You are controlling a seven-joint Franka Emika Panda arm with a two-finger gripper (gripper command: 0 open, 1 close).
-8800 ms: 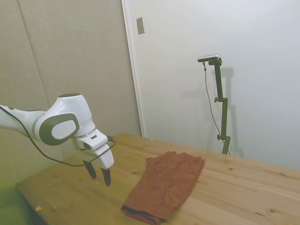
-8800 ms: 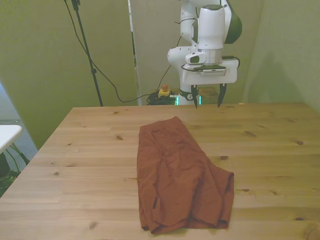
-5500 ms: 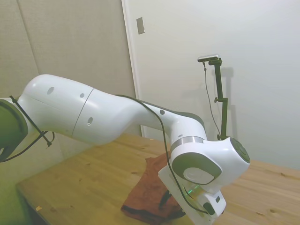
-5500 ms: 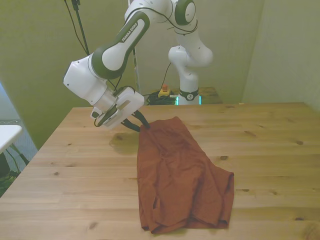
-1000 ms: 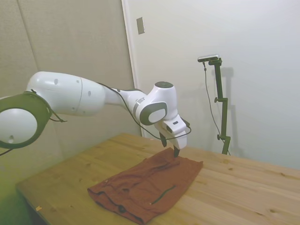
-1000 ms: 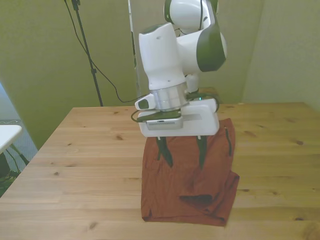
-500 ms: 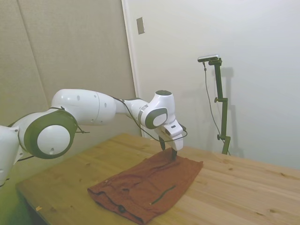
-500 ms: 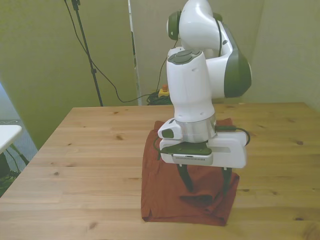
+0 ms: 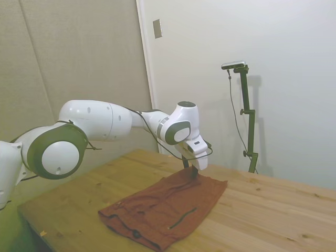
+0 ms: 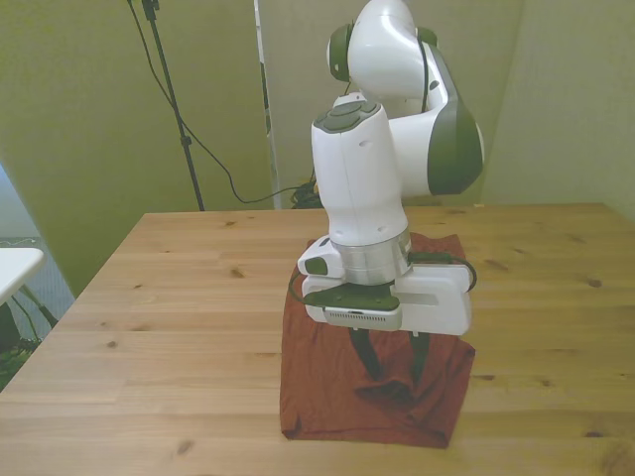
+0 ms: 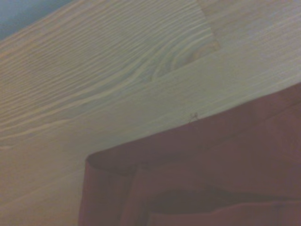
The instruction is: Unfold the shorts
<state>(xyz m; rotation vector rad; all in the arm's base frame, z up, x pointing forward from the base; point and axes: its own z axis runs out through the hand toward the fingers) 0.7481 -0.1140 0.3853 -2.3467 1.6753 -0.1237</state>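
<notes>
The shorts (image 10: pixel 372 387) lie spread on the wooden table (image 10: pixel 169 327). The gripper (image 10: pixel 390 369) hangs just above the shorts, fingers closing on a fold of the cloth. If it lifts crooked, it could bunch the cloth again.

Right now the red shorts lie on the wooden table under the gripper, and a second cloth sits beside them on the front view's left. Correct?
Not quite. The shorts do lie on the table under the gripper, but there is no second cloth; the front view shows only bare wood on that side.
</notes>
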